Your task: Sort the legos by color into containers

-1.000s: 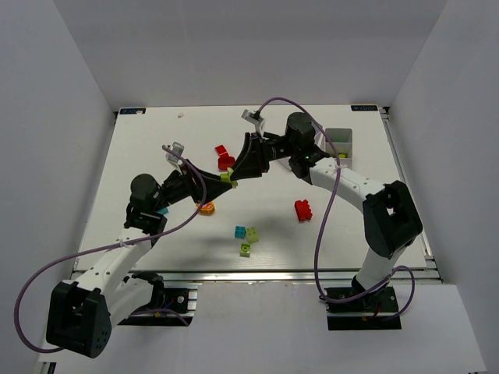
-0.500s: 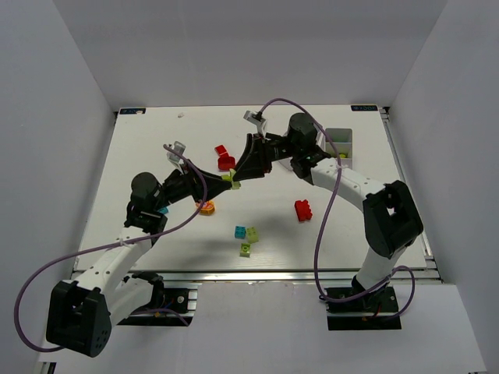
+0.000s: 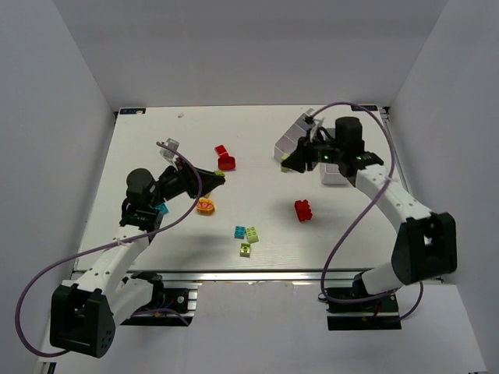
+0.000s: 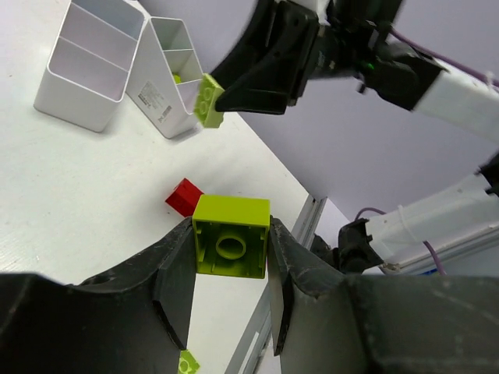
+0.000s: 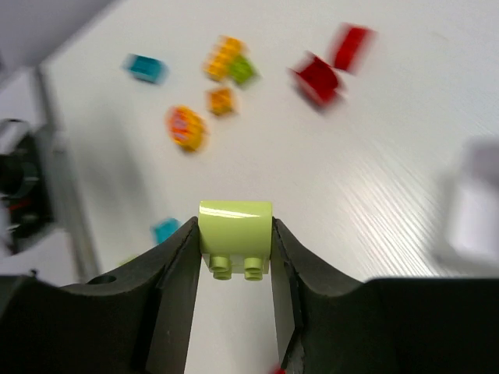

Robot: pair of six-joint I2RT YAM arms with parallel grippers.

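Lime lego (image 4: 231,248) sits clamped, hollow side out, between the fingers of your left gripper (image 4: 231,234) above the table (image 3: 156,140). Your right gripper (image 5: 235,234) pinches a second lime lego (image 5: 235,224) close beside the containers (image 4: 87,72). Other bricks (image 3: 246,234) lie loose mid-table. Release off-centre and it may clip a divider, bounce out, or land among another color.

Bright, even overhead light leaves faint, soft shadows on the white table (image 3: 203,125); motion blur smears the right wrist view's background, the left wrist view crisp
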